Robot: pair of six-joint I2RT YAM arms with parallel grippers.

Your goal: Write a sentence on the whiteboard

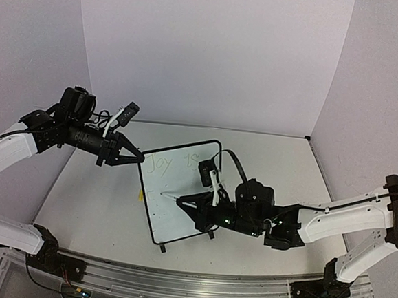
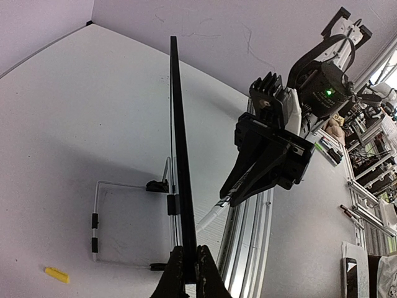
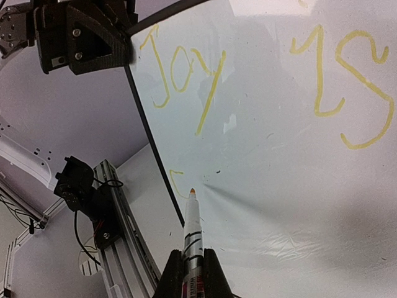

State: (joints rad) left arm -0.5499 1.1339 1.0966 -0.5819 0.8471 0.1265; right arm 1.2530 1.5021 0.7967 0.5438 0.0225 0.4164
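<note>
The whiteboard [image 1: 184,206] stands upright mid-table, seen edge-on [image 2: 180,124] in the left wrist view. My left gripper [image 1: 138,157] [image 2: 188,267] is shut on its black frame at the upper left corner. My right gripper [image 1: 189,205] [image 3: 193,273] is shut on a white marker [image 3: 193,225]. The marker's orange-yellow tip is just off the board face. The sentence [image 3: 186,74] so reads "Joy is" in yellow on the top line. A short curved stroke [image 3: 176,182] lies below it, beside the tip. The left gripper [image 3: 80,37] shows at the board's corner in the right wrist view.
A small yellow cap [image 2: 57,274] lies on the table behind the board, near its wire stand [image 2: 96,217]. White walls enclose the table on three sides. An aluminium rail [image 1: 175,278] runs along the near edge.
</note>
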